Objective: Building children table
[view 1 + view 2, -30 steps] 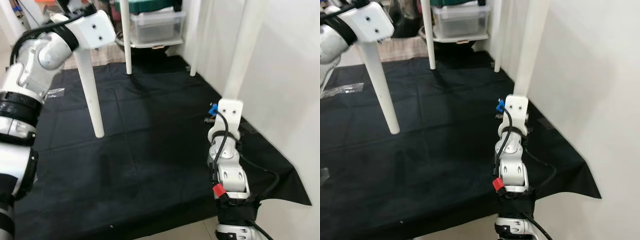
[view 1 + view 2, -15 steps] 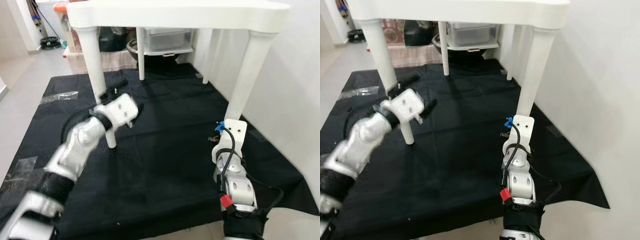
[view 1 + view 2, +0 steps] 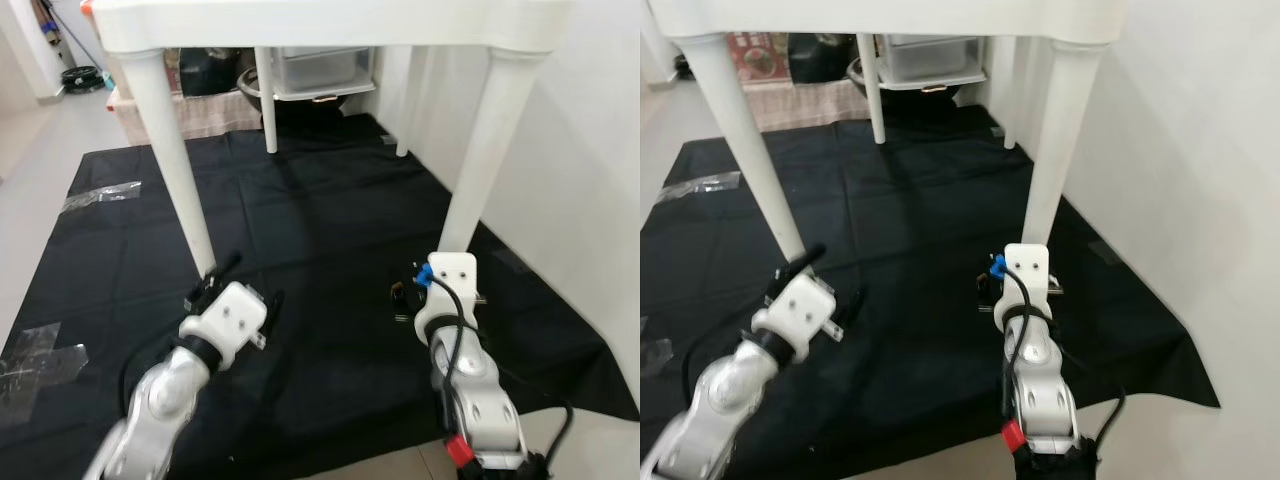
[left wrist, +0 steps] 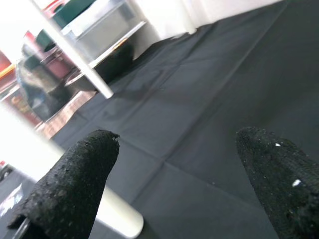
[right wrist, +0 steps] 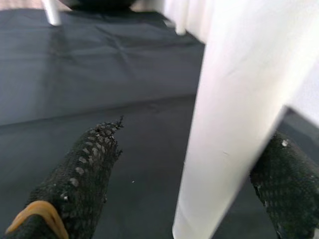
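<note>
The left gripper [image 3: 232, 281] came down from high at the near-left table leg [image 3: 172, 165], where it had been a second ago. It passed mid-leg half a second ago and ended low over the black cloth [image 3: 320, 230], just near of that leg's foot, its fingers [image 4: 75, 191] spread apart and off the leg. The right gripper [image 5: 194, 179] dropped slightly along the near-right leg [image 5: 234, 114], which stood between its open fingers. The camera tilted up, then down.
</note>
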